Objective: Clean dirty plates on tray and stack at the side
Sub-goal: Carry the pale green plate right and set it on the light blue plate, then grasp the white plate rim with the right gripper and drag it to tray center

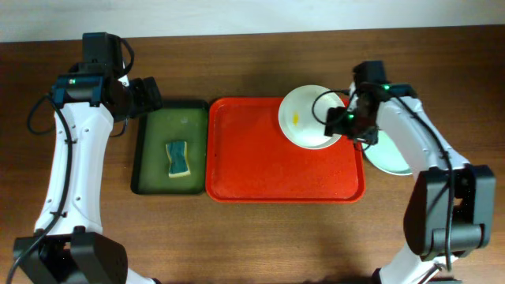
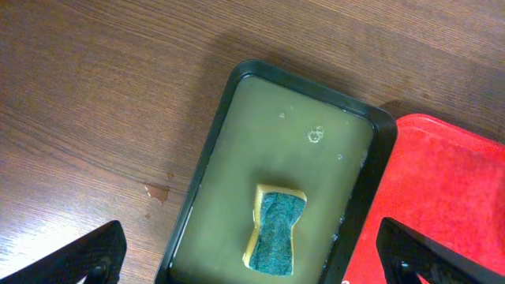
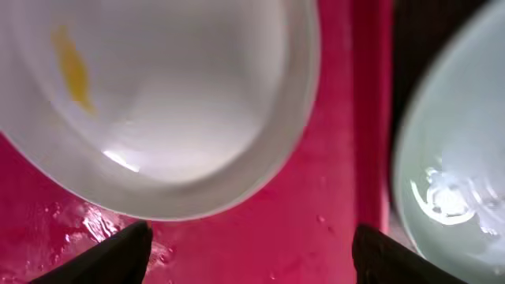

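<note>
White plate [image 1: 302,118], yellow-smeared, lies on red tray [image 1: 268,170] toward table's far edge; right gripper [image 1: 340,121] over its rim, jaws spread, empty. Mint plate [image 1: 389,160] toward right edge. Left gripper [image 1: 148,95] far-left, jaws spread.

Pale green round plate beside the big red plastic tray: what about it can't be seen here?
Overhead: the pale green round plate is mostly covered by the white right arm; whether another plate lies beneath is hidden.
Right wrist: the picture edge cuts off its right side.

left arm [image 1: 72,162], right arm [image 1: 410,130]: white links | black joints, cables | 2 green lights, apparently
</note>
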